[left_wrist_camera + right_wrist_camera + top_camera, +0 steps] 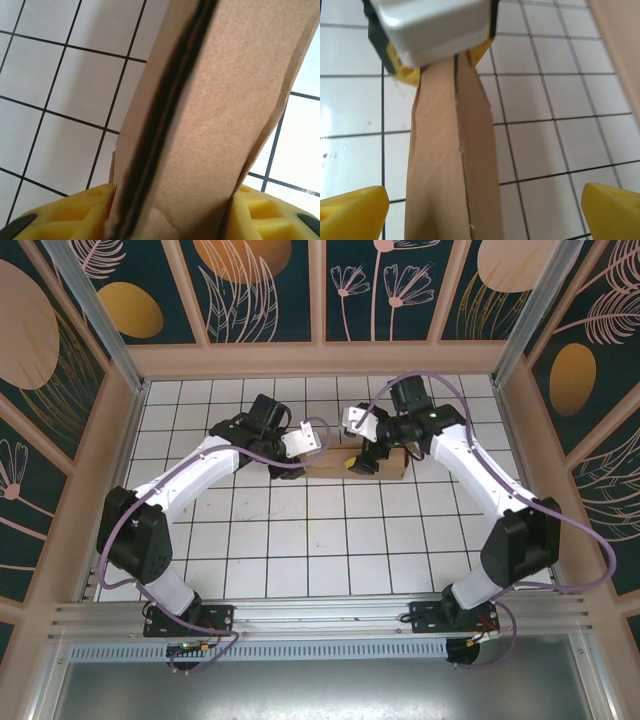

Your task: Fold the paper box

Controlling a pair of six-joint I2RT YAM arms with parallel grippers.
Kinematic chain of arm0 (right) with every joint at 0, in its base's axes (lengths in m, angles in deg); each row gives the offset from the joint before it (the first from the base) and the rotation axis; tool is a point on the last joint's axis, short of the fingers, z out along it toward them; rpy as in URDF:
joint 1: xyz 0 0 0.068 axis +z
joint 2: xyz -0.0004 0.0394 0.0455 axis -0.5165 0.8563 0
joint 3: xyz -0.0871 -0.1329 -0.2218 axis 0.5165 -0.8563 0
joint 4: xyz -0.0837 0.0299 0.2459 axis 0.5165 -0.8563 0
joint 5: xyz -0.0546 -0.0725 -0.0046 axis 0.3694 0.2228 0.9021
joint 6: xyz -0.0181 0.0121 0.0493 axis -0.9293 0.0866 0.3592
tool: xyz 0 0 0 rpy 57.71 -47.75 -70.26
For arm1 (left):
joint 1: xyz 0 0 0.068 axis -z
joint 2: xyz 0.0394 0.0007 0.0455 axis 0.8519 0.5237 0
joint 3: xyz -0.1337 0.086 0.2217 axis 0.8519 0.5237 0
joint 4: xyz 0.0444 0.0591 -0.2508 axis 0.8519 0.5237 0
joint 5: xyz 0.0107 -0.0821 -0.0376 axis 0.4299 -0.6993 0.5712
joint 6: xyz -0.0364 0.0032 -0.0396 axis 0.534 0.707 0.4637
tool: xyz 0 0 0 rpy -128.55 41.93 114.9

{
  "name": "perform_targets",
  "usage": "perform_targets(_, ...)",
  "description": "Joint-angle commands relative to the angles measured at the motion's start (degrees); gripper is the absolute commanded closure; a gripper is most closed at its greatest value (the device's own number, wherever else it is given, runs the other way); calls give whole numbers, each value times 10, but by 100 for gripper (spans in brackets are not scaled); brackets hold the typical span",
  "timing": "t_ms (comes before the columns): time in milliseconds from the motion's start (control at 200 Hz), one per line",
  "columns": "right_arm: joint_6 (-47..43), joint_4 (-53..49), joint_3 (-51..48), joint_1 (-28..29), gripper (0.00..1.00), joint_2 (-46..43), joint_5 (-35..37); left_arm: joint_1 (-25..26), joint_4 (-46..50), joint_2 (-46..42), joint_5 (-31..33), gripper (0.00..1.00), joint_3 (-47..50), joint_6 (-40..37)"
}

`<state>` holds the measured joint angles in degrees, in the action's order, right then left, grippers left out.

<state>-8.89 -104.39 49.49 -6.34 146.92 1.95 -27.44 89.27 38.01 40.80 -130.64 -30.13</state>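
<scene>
The paper box [332, 464] is clamped by one end in the left gripper [170, 220]. From there it runs across to the right gripper [482, 212], which faces the left gripper from the box's other end. The left jaws are closed on the cardboard, a yellow finger [65, 215] pressing each face. The right jaws stand wide, straddling the box without touching it.

The task looks partly done. The panels are folded in against one another into a narrow, layered band, with a dark seam running between the layers. No open walls, tucked tabs or closed lid can be made out, so the shaping and locking of the flaps seems to be left. Whether the box rests on the white tiled surface [300, 540] below the left gripper or hangs just above it, I cannot tell.

The cardboard is plain brown, matte and faintly fibrous, unprinted, with straight crease lines and a slightly ragged cut edge. The fingers are moulded yellow plastic with ribbed recesses. The tiles are glossy, with dark grout.
</scene>
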Motion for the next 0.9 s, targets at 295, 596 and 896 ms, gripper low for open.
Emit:
perform_targets(295, 14, -79, 20, 49, 4, 38, 119, -8, 19, 17, -30, 72, -26, -17)
perform_targets(596, 29, -100, 18, 51, 33, 51, 138, -10, 27, 27, -63, 71, -38, -14)
perform_targets(896, 37, -85, 5, 41, 43, 56, 131, -16, 29, 59, -77, 69, -48, -15)
